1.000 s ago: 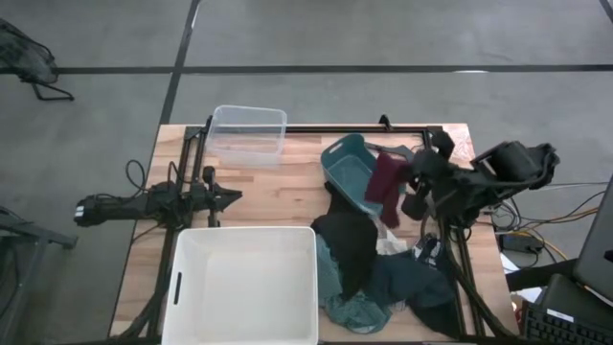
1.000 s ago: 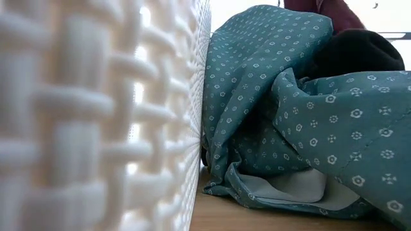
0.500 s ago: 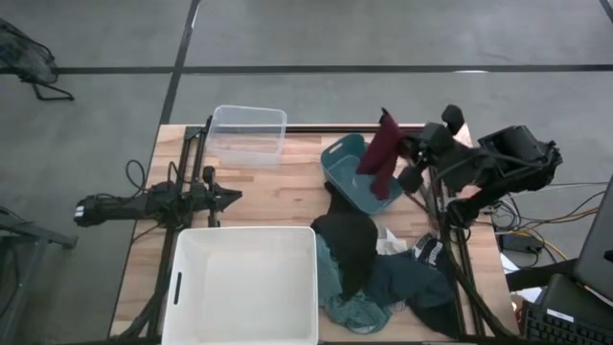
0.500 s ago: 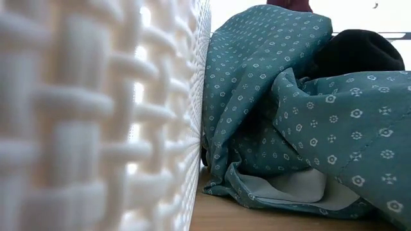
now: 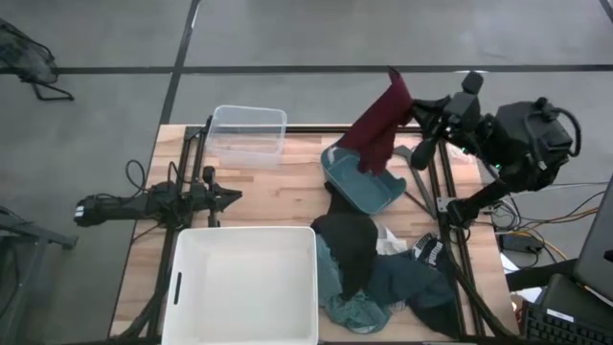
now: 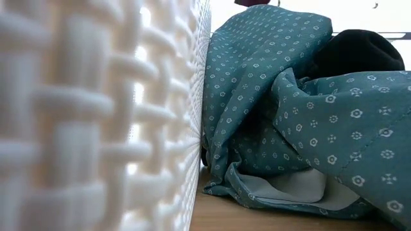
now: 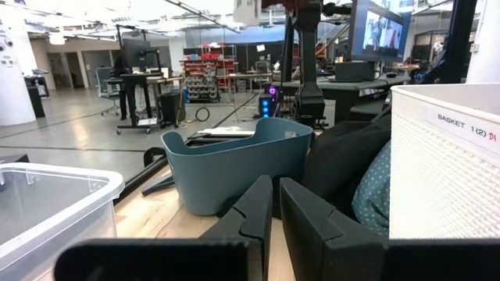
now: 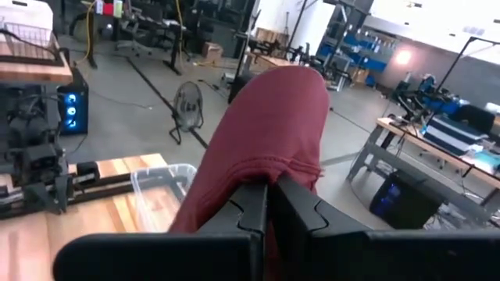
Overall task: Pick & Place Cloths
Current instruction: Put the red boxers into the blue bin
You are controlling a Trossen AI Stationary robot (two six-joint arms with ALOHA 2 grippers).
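The right gripper [image 5: 414,107] is clamped shut on the maroon cloth [image 5: 378,129], holding it up by one end over the teal basket [image 5: 359,182] near the desk's far edge. It drapes straight down, so it looks light and floppy. A pinch on a bunched edge seems plenty, though thin fabric could slip. The other cloths [image 5: 374,268] are heaped at the near right corner beside the white tub [image 5: 244,287]. The left gripper [image 5: 230,196] is parked closed and empty on the left.
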